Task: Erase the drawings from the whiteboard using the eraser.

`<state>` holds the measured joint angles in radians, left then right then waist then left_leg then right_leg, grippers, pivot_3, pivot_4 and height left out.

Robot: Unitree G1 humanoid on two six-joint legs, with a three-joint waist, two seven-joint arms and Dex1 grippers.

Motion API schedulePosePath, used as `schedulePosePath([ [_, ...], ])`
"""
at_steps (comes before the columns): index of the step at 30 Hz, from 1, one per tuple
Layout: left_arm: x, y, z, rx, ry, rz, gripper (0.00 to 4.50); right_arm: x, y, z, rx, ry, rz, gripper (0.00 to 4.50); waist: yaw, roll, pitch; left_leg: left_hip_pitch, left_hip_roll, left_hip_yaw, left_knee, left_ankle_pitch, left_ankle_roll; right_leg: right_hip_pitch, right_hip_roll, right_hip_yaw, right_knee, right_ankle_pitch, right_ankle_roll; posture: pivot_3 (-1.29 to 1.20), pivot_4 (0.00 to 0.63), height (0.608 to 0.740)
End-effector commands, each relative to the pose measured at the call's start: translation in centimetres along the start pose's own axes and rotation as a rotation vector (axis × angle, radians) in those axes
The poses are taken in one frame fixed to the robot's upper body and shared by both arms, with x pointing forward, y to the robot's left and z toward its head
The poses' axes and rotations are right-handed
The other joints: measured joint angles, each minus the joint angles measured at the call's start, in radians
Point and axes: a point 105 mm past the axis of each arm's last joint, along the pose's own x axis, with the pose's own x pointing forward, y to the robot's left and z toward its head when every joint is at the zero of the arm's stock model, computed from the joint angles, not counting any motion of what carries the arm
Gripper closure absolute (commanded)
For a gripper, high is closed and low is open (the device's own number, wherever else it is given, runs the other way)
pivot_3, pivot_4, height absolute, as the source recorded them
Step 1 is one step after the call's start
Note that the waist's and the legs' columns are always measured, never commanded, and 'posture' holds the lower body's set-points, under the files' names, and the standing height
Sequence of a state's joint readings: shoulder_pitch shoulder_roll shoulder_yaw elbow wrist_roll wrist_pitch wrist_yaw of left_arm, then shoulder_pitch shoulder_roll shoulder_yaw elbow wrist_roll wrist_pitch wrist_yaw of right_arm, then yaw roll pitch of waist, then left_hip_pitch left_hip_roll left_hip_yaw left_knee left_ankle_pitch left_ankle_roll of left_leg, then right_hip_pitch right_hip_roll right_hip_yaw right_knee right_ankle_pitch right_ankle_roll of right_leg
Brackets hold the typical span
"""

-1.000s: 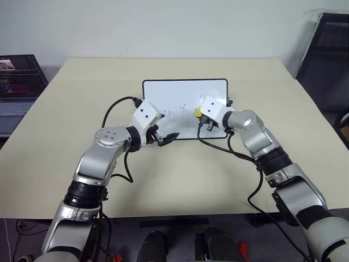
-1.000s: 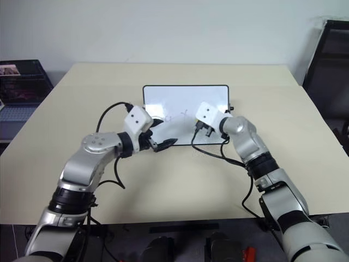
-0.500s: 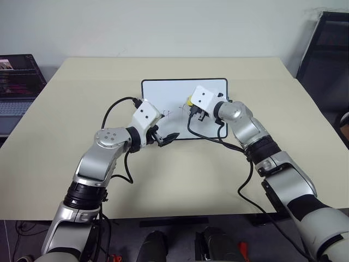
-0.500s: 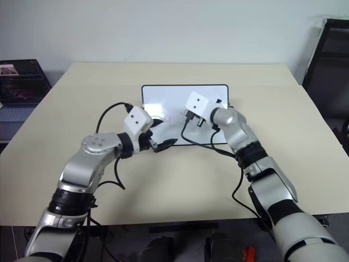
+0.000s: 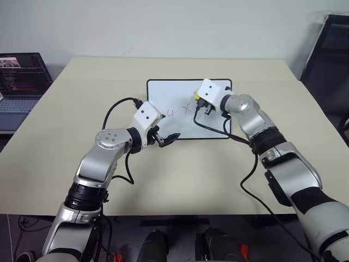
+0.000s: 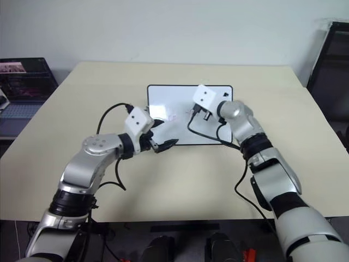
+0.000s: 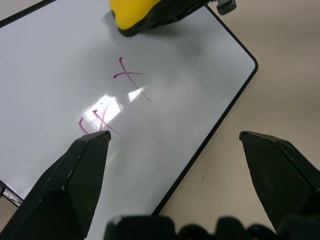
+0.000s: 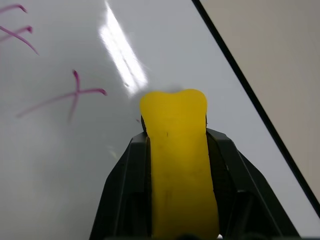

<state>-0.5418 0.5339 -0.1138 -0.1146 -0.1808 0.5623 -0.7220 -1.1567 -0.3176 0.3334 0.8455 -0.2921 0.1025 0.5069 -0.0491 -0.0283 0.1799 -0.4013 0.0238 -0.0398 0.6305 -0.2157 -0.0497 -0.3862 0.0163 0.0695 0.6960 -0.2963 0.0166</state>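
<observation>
The whiteboard [image 5: 163,93] lies at centre frame on the table [image 5: 65,109], the drawings [image 7: 112,102] legible on it. The right gripper [image 8: 172,107] clenches the eraser [image 8: 175,145] above the board's right half. The left gripper [image 7: 172,142] stands released over the board's near edge.

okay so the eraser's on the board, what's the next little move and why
Probably slide the right end effector, shut on the eraser, sideways across the whiteboard onto the x mark. The x and the 4 beside it are unerased, and the eraser sits just next to the x.
</observation>
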Motion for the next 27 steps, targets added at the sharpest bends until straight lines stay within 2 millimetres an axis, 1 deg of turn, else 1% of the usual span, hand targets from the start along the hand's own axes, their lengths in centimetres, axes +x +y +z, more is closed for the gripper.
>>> schedulePosePath([
  [1, -0.1, -0.1, 1.5, 0.034, -0.048, -0.004, 0.00, -1.3, -1.1, -3.8, 0.058, 0.111, -0.027, 3.37, 0.000, 0.000, 0.000, 0.000, 0.000, 0.000, 0.000, 0.000, 0.000, 0.000, 0.000, 0.000, 0.000, 0.000, 0.000, 0.00, 0.150, 0.740],
  [5, 0.0, 0.0, 1.5, 0.035, -0.049, -0.007, 0.00, -2.1, -1.1, -5.2, 0.068, 0.144, -0.011, 3.37, -0.003, 0.000, 0.000, 0.001, 0.001, 0.001, 0.000, 0.000, 0.000, 0.000, 0.000, 0.000, 0.000, 0.000, 0.000, 0.00, 0.150, 0.740],
  [8, 0.0, -0.1, 1.5, 0.036, -0.049, -0.010, 0.00, -2.1, -0.7, -5.1, 0.065, 0.136, 0.000, 3.38, -0.007, 0.000, 0.000, 0.001, 0.001, 0.001, 0.000, 0.000, 0.000, 0.001, 0.000, 0.001, 0.000, 0.000, 0.000, 0.00, 0.150, 0.740],
  [12, 0.1, -0.2, 1.6, 0.037, -0.051, -0.013, 0.00, -1.4, 0.2, -3.2, 0.068, 0.080, 0.014, 3.38, -0.009, 0.000, 0.000, 0.002, 0.001, 0.001, 0.000, 0.000, 0.000, 0.001, 0.000, 0.001, 0.000, 0.000, 0.001, 0.00, 0.150, 0.740],
  [19, -0.1, -0.2, 1.8, 0.039, -0.053, -0.010, 0.00, 0.0, 2.1, 0.2, 0.043, -0.008, 0.057, 3.38, -0.035, 0.000, 0.000, 0.002, 0.002, 0.001, -0.001, 0.000, 0.000, 0.001, 0.001, 0.002, 0.000, 0.000, 0.001, 0.00, 0.150, 0.740],
  [22, -0.1, -0.2, 1.8, 0.039, -0.053, -0.006, 0.00, 0.5, 2.8, 1.6, 0.029, -0.044, 0.073, 3.38, -0.038, 0.000, 0.000, 0.002, 0.002, 0.000, -0.001, 0.000, 0.000, 0.000, 0.001, 0.002, 0.000, 0.000, 0.001, 0.00, 0.150, 0.740],
  [27, -0.2, -0.2, 1.6, 0.035, -0.048, 0.000, 0.00, 1.1, 3.3, 3.1, 0.012, -0.075, 0.078, 3.38, -0.038, 0.000, 0.000, 0.002, 0.002, 0.000, -0.001, 0.000, 0.000, 0.000, 0.001, 0.002, 0.000, 0.000, 0.001, 0.00, 0.150, 0.740],
])
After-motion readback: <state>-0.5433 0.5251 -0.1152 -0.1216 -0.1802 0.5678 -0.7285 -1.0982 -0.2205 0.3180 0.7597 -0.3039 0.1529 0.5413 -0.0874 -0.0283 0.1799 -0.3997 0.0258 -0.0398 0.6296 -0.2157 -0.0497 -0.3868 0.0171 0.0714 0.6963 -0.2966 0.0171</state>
